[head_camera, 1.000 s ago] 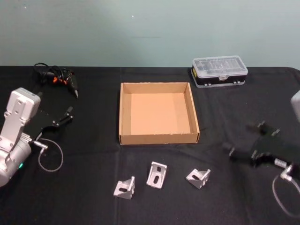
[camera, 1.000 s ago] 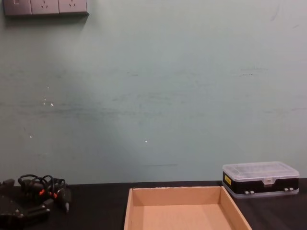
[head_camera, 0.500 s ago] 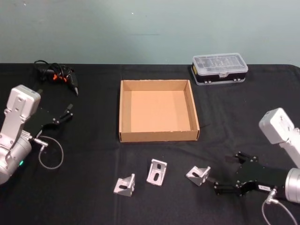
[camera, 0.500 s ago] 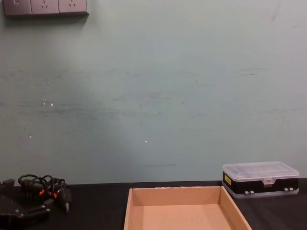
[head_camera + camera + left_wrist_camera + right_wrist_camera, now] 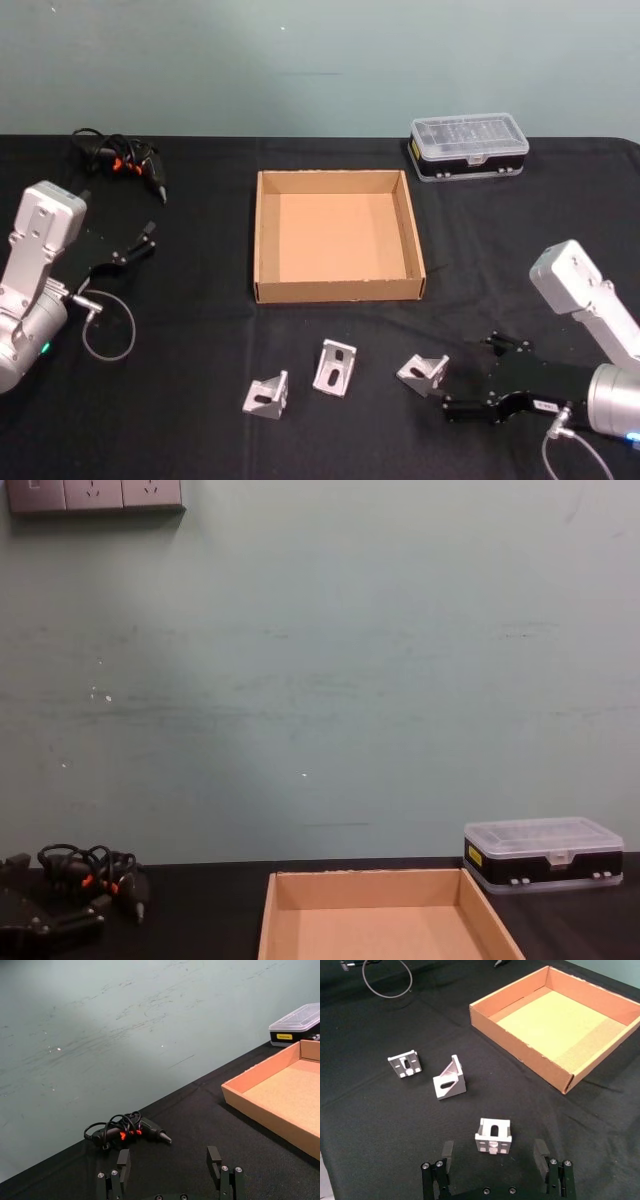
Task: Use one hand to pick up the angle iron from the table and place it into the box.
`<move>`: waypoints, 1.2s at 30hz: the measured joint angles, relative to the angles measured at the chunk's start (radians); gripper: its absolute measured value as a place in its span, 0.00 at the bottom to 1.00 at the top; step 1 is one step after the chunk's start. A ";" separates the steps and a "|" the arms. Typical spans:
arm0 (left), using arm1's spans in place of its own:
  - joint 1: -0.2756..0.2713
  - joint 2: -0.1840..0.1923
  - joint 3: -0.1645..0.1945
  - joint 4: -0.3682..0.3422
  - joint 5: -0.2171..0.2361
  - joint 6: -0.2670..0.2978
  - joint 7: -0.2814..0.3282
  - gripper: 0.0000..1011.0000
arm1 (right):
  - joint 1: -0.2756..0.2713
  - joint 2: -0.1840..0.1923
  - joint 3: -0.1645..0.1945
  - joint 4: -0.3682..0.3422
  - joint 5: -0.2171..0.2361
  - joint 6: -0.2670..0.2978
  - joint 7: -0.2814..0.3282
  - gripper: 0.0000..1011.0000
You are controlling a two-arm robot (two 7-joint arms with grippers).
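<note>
Hovering low over the table (image 5: 200, 330), our right gripper (image 5: 468, 377) has its fingers spread wide and grips nothing. The nearest angle iron (image 5: 423, 373) lies just ahead of the fingertips, lined up with the gap but not yet inside it.

We judge the bracket the risk. It is small, smooth metal, so if one finger meets it first it may skid or tip, and a squeeze on its sloped faces could squirt it out. Two more angle irons (image 5: 334, 368) (image 5: 266, 398) lie farther ahead of the hand, and a long push could knock them. The box (image 5: 338, 293) lies off to the side of the hand's reach, and a low carry could snag its wall.

Our left gripper (image 5: 135, 250) is parked well apart, fingers apart and empty. The matte black tabletop ends at a pale green wall (image 5: 320, 680).
</note>
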 joint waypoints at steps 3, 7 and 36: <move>0.000 0.000 0.000 0.000 0.000 0.000 0.000 0.99 | 0.007 -0.009 -0.008 0.008 -0.005 0.001 0.003 0.99; 0.000 0.000 0.000 0.000 0.000 0.000 0.000 0.99 | 0.020 -0.028 -0.021 0.027 -0.013 0.001 0.005 0.99; 0.000 0.000 0.000 0.000 0.000 0.000 0.000 0.99 | 0.078 -0.084 -0.070 0.103 -0.070 -0.017 0.026 0.85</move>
